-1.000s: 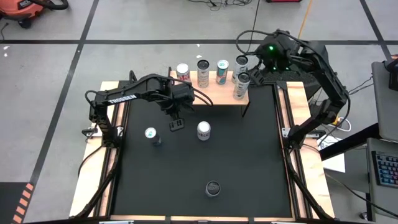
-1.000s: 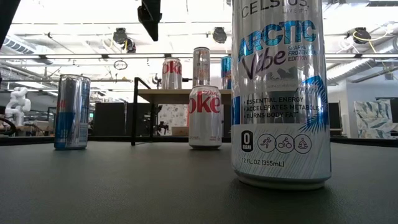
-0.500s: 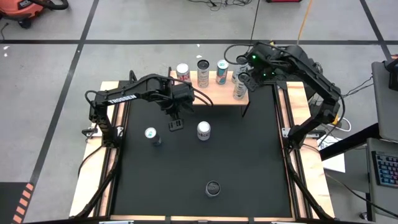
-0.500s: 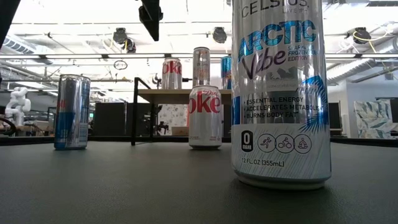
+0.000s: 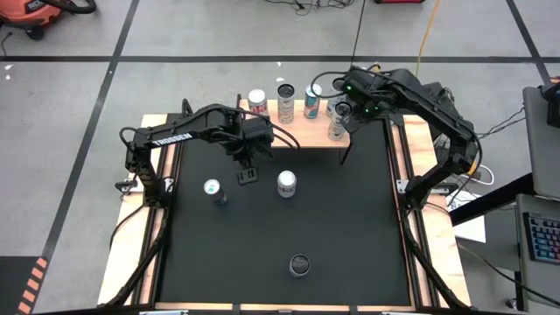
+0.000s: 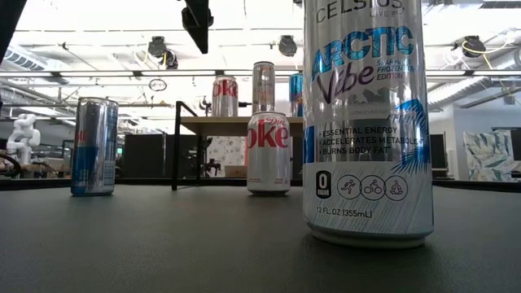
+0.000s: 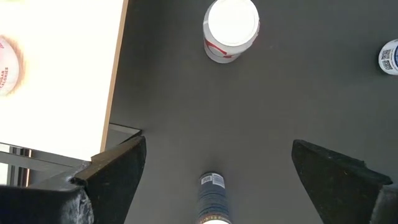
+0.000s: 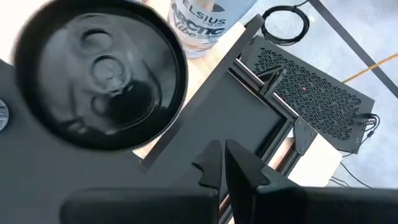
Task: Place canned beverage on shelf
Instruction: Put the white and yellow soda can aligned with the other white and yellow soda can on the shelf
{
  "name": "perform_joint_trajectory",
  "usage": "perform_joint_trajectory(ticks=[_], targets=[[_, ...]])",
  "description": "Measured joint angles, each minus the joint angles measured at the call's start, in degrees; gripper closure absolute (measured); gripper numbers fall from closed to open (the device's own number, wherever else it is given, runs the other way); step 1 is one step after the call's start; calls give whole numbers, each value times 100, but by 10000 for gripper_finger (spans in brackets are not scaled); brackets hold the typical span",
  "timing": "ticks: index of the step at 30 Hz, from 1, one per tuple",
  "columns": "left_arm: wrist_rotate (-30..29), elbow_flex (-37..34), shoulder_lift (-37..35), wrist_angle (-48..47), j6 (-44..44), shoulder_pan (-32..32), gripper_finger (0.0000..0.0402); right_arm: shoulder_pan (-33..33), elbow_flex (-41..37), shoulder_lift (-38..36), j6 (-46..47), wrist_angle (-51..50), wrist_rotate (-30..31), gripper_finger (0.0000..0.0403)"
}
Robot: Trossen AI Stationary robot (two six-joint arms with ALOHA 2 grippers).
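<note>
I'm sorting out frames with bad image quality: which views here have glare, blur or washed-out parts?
Left wrist view: the shelf top is blown out white. Right wrist view: the near can top is smeared and blurred, while the Celsius can behind is readable. Low view: ceiling lights glare, and the big Celsius can looms.

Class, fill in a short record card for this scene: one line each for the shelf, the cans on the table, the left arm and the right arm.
Shelf: light wooden shelf at the table's far edge, five cans standing on it.
Cans on the table: three upright on the black mat: Diet Coke can, blue can, Celsius can nearest the front.
Left arm: left gripper over the mat between the blue can and the Diet Coke can, jaws open, empty.
Right arm: right gripper above the shelf's right end, jaws shut, holding nothing.
</note>
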Motion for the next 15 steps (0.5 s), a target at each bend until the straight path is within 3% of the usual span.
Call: perform_joint_trajectory(ticks=[15], targets=[[0, 0, 0, 0, 0, 0, 4, -61, -175, 16, 85, 672, -42, 402]])
